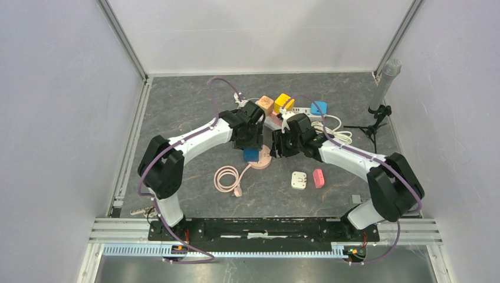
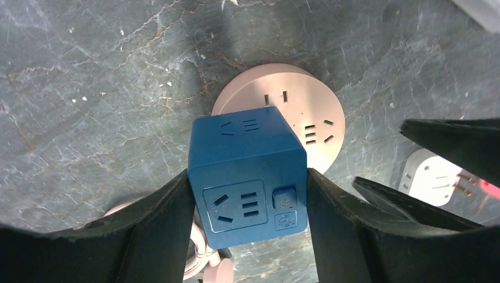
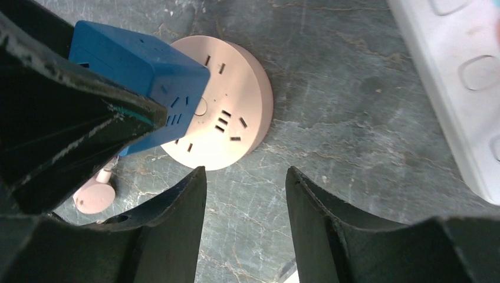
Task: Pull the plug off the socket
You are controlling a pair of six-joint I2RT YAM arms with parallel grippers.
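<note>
A: Grey table (image 1: 194, 106) with marks like stone lies under your two arms. Plain pale walls stand round it.

B: Look at the middle of it. Your blue plug (image 2: 247, 177) is a cube. It sits on top of the round pink socket (image 2: 306, 100), over the side that is nearer your left arm.

A: Your left gripper (image 2: 249, 184) has hold of the blue plug. One of its black fingers (image 2: 171, 218) is pressed on one side of the cube, and the other finger is pressed on the other side. So the jaws are just as wide apart as the cube.

B: You cannot tell if the pins of the plug are in the holes of the socket or out of them. The cube hides that part.

A: Your right gripper (image 3: 244, 172) is just beside the pink socket. Its jaws are partly apart and hold nothing. You see only bare table in the gap between them.

B: You can see a pink cord (image 1: 227, 178) too. It lies in a loop on the table, near the socket, on the side closer to you.

A: And a white strip (image 1: 301, 110) with holes for plugs lies further back on the table, behind the two grippers.
</note>
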